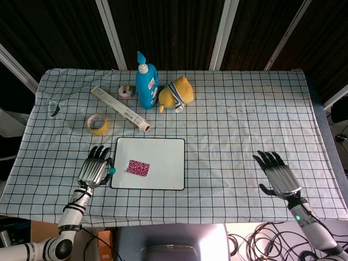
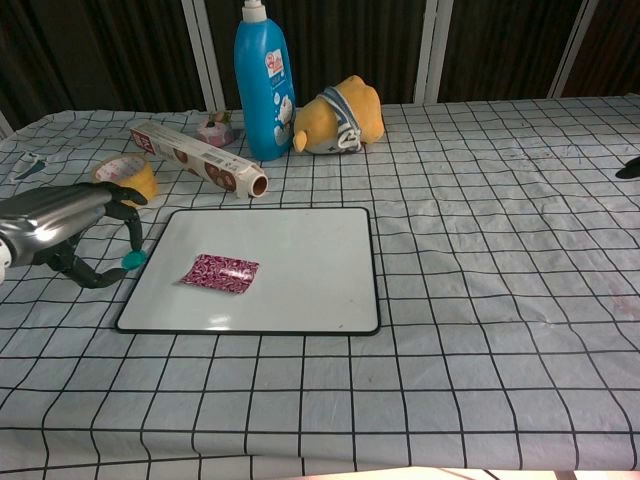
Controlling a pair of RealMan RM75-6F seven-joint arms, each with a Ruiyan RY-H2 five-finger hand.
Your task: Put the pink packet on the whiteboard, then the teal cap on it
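The pink packet (image 1: pixel 138 168) (image 2: pixel 221 273) lies on the left part of the whiteboard (image 1: pixel 163 152) (image 2: pixel 300 250). My left hand (image 1: pixel 94 172) (image 2: pixel 62 225) hovers just off the board's left edge, raised above the cloth, pinching the small teal cap (image 1: pixel 112 171) (image 2: pixel 133 259) between thumb and a finger. The cap sits right at the board's left rim, left of the packet. My right hand (image 1: pixel 278 176) hovers far to the right near the front of the table, fingers spread, holding nothing; the chest view shows only a dark fingertip (image 2: pixel 630 170) of it at the right edge.
At the back stand a blue bottle (image 1: pixel 145 84), a yellow plush toy (image 1: pixel 177 93), a long foil box (image 1: pixel 119 108), a small tape disc (image 1: pixel 126 92) and a yellow tape roll (image 1: pixel 98 123). A checked cloth (image 1: pixel 239 125) covers the table.
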